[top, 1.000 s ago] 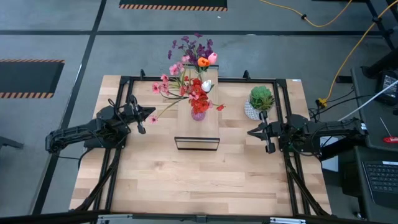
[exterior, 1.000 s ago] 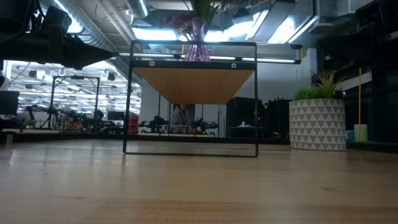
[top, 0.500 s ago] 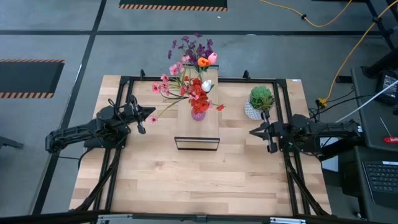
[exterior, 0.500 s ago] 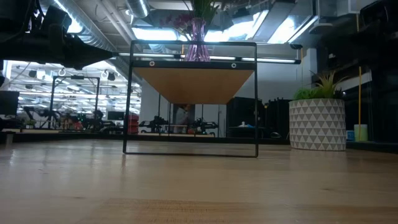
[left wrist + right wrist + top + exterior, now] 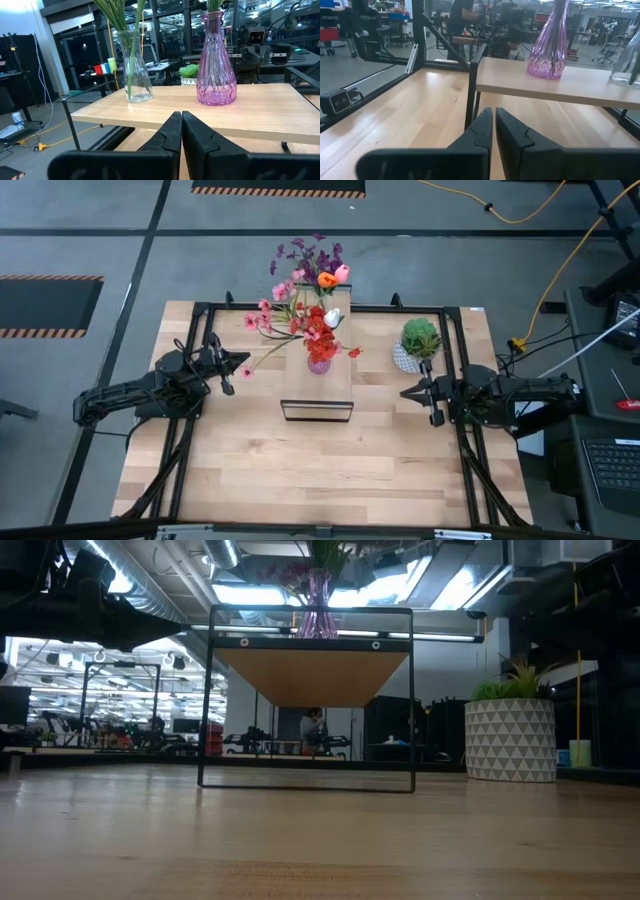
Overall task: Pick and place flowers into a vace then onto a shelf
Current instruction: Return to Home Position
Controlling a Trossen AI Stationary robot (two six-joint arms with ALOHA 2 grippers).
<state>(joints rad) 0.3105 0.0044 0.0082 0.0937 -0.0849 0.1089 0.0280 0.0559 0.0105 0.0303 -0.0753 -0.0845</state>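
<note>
The shelf (image 5: 318,385) stands mid-table, its dark-framed hollow end (image 5: 308,700) facing the near edge. On its plank top stand a purple glass vase (image 5: 216,65) and, farther back, a clear glass vase (image 5: 136,70), each on its base. Both hold flowers: red blooms (image 5: 318,335) and pink blossoms in the purple one, a purple cluster (image 5: 312,255) and tulips in the clear one. My left gripper (image 5: 243,370) hovers shut to the left of the shelf. My right gripper (image 5: 403,392) hovers shut to its right. Both point level at the shelf, and neither touches anything.
A round green plant in a white patterned pot (image 5: 418,342) stands on the table just beyond my right gripper. A dark metal frame (image 5: 200,310) runs around the table. Bare wood (image 5: 320,470) lies between the shelf and the near edge.
My left gripper and the vases have kept still; my right gripper has sunk slightly. In the room far behind the table, a person has walked toward the right.
</note>
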